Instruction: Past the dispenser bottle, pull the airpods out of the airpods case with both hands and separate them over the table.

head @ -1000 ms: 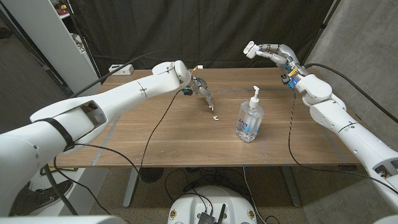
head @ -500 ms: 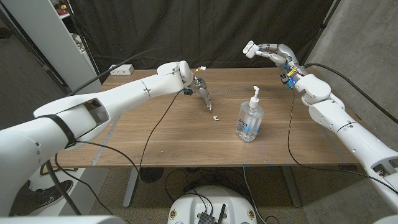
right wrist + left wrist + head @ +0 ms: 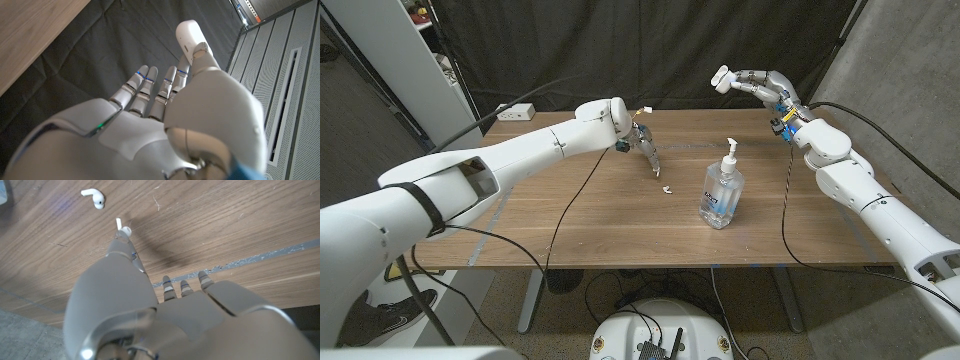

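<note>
One airpod (image 3: 667,188) unmoved on table; left hand (image 3: 645,146) pinches another, right hand (image 3: 757,82) keeps case (image 3: 721,77).

Loose earbud (image 3: 667,187) beside dispenser bottle (image 3: 722,189)

- The dispenser bottle (image 3: 721,189) stands upright on the table (image 3: 570,215), right of centre, the only tall obstacle on the board.
- One airpod (image 3: 667,187) lies loose on the wood just left of the bottle; a narrow strip of bare wood separates them.
- The left hand (image 3: 645,146) hangs over the table behind that airpod, its arm crossing the left half of the board above the surface.
- The right hand (image 3: 760,82) is raised past the far right edge, holding the airpods case (image 3: 722,77) in the air, well apart from the bottle.
- The near half of the board in front of the bottle lies open wood.
</note>
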### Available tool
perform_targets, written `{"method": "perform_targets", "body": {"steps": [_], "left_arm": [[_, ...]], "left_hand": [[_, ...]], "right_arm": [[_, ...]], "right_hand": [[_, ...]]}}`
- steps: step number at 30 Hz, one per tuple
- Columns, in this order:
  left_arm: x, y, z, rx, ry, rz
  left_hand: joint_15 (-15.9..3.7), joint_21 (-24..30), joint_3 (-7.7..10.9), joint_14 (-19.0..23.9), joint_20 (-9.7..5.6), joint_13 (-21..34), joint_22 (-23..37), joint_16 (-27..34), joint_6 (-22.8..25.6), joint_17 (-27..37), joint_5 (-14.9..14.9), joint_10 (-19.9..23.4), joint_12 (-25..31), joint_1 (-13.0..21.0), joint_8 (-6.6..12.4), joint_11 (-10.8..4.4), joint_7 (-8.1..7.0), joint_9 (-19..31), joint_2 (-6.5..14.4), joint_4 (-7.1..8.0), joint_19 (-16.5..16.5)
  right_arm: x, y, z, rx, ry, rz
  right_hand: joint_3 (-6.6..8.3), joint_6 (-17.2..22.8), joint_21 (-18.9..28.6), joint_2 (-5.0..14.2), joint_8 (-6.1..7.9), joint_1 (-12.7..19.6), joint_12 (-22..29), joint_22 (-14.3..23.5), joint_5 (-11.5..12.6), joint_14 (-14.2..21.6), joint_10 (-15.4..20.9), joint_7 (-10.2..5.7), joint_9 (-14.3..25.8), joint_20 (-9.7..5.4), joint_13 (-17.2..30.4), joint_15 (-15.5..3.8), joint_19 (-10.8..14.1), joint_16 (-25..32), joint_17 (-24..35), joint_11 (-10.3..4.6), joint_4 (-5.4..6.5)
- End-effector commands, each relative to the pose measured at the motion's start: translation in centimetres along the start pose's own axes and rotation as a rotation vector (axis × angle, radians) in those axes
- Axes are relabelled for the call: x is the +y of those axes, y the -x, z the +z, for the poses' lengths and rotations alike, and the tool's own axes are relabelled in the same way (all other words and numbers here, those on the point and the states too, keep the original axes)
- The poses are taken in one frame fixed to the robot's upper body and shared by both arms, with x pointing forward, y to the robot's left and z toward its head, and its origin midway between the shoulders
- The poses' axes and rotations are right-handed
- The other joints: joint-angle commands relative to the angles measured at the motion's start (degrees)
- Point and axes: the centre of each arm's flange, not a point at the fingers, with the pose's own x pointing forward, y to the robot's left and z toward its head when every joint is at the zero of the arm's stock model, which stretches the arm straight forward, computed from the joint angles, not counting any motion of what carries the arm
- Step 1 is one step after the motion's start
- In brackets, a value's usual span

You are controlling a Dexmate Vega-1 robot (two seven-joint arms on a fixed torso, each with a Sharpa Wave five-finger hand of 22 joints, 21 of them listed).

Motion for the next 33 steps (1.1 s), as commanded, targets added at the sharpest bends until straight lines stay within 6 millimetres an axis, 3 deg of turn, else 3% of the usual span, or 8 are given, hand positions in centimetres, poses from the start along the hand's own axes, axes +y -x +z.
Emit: {"method": "perform_targets", "body": {"steps": [1, 11, 25, 29, 33], "left_arm": [[-1.0, -1.0, 0.5, 0.018, -0.066, -0.008], [-2.1, -1.0, 0.7, 0.01, -0.121, 0.061], [-3.5, -1.5, 0.0, 0.038, -0.119, 0.046], [-3.6, -1.5, -0.1, 0.05, -0.125, 0.044], [-3.6, -1.3, -0.2, 0.057, -0.133, 0.043]], "left_hand": [[0.02, 0.5, 1.0, -1.0, 0.13, 0.0, 0.3, 0.3, 1.3, 0.1, 0.1, 0.4, 0.4, 1.1, 0.44, -0.51, 0.23, -0.1, 1.3, -0.26, -2.0], [-0.64, 0.2, 1.84, -4.5, 0.17, 0.0, 0.2, -0.8, 1.7, 0.0, 0.0, -2.5, -0.8, 1.7, -0.05, -0.59, 0.09, -1.0, 1.2, -0.77, -2.0], [-1.2, 0.0, 2.13, -3.8, 0.11, -0.1, 0.1, -0.3, 2.0, -0.1, -0.1, -2.4, -0.5, 1.5, -0.59, -1.1, -0.43, -1.8, 0.9, -0.9, -2.1], [-1.56, 0.1, 2.01, -3.5, 0.12, -0.1, 0.1, -0.2, 0.1, 0.0, -0.2, -2.4, -0.4, 1.1, -1.84, -1.28, -1.48, -2.6, 0.4, -0.9, -1.8], [-1.54, -0.1, 1.2, -3.7, 0.13, -0.1, 0.1, -0.3, -9.1, 0.0, -0.1, -4.1, -0.7, -0.5, -5.25, 0.04, -2.57, -4.8, -0.8, -0.77, -1.6]], "right_arm": [[-0.1, 0.0, -0.1, -0.001, -0.003, -0.004], [0.1, -0.1, -0.2, 0.002, -0.006, -0.003], [0.3, -0.3, -0.2, 0.006, -0.011, 0.004], [0.4, -0.3, -0.3, 0.006, -0.01, 0.012], [0.4, -0.4, -0.3, 0.006, -0.011, 0.015]], "right_hand": [[0.33, 2.2, 0.0, 0.53, 0.25, -0.1, -0.2, 0.1, 0.3, 0.7, 0.0, -1.81, 11.9, 0.07, 0.2, -8.03, 0.2, -0.3, 0.1, -0.04, 0.16], [0.34, 2.2, 0.0, 0.5, 0.24, 0.0, -0.2, 0.1, 0.3, 0.7, 0.0, -1.86, 11.9, 0.08, 0.2, -7.98, 0.2, -0.3, 0.1, -0.06, 0.12], [0.28, 2.1, -0.1, 0.49, 0.13, -0.1, -0.2, 0.1, 0.3, 0.7, 0.1, -1.92, 11.9, 0.05, 0.3, -7.99, 0.2, -0.3, 0.2, -0.08, 0.18], [0.28, 2.1, -0.1, 0.56, 0.08, -0.2, -0.3, 0.1, 0.3, 0.7, 0.0, -1.99, 11.9, 0.04, 0.3, -8.04, 0.2, -0.4, 0.2, -0.15, 0.21], [0.26, 2.1, -0.1, 0.56, 0.09, -0.2, -0.3, 0.1, 0.3, 0.6, -0.1, -2.07, 11.9, 0.05, 0.3, -7.96, 0.2, -0.3, 0.3, -0.21, 0.21]]}}
